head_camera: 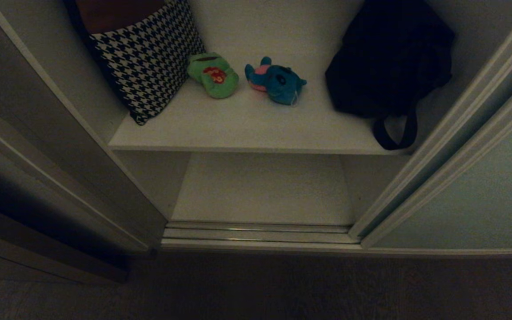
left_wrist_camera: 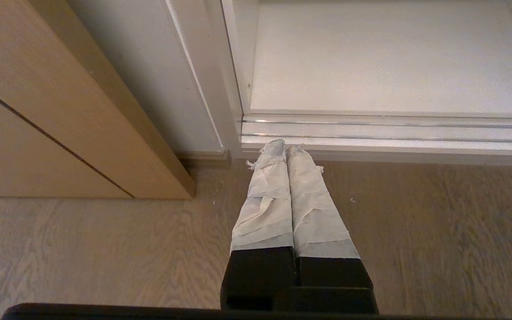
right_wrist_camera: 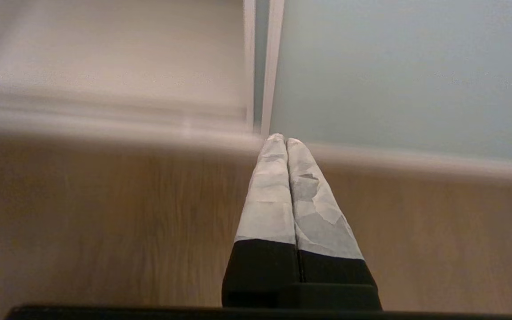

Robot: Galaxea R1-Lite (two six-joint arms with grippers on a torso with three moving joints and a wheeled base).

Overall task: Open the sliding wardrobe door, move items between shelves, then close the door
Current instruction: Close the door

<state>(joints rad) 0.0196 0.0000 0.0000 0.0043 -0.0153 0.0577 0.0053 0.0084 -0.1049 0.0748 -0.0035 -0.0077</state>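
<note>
Wardrobe open, toys waiting on the upper shelf (head_camera: pixel 247 129).

The sliding wardrobe door (head_camera: pixel 474 195) stands pushed right, exposing green frog (head_camera: pixel 214 74) and teal toy (head_camera: pixel 276 83) side by side. Left gripper (left_wrist_camera: pixel 286 149) and right gripper (right_wrist_camera: pixel 281 138) hang low near the floor, fingers pressed together, empty, the left still, the right moving.

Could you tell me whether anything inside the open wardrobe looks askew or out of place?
Mostly tidy. The black bag slumps against the wardrobe's right wall, and its strap loop hangs over the upper shelf edge. The green frog and teal-blue toy lie tipped over.
</note>
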